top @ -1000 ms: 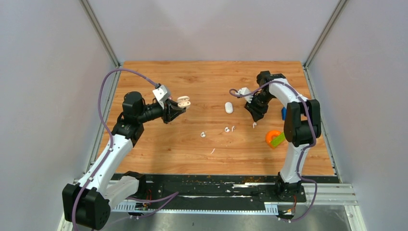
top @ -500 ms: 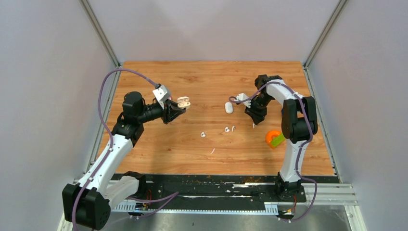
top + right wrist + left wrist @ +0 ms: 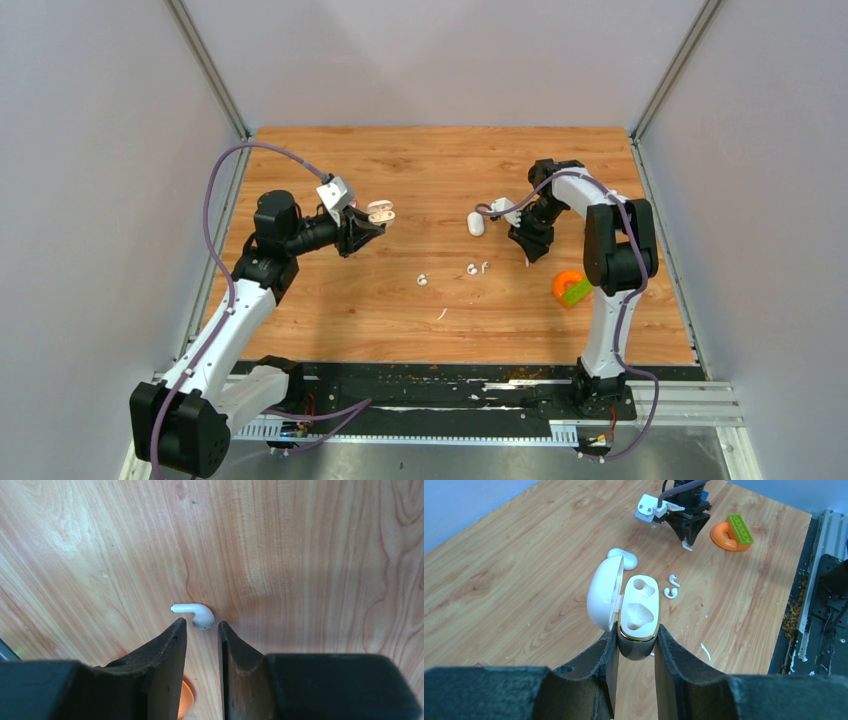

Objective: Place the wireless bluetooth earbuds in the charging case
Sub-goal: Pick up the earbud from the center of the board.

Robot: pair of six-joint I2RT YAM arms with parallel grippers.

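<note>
My left gripper (image 3: 636,630) is shut on the dark base of the charging case (image 3: 640,611), held above the table with its white lid swung open to the left and both moulded wells showing. In the top view the charging case (image 3: 381,212) sits at the left gripper (image 3: 372,222) tip. My right gripper (image 3: 201,625) points down at the wood, open with a narrow gap. One white earbud (image 3: 197,614) lies just beyond its fingertips, not between them. Three more earbuds (image 3: 472,268) (image 3: 422,280) lie mid-table.
A white oval pod (image 3: 476,224) lies left of the right gripper (image 3: 528,248). An orange ring with a green brick (image 3: 572,288) sits close by on its right. A thin white sliver (image 3: 441,314) lies nearer the front edge. Grey walls enclose the table.
The right gripper has shifted slightly left and down over the earbud, and its jaws have narrowed. The left arm and the case have not moved.
</note>
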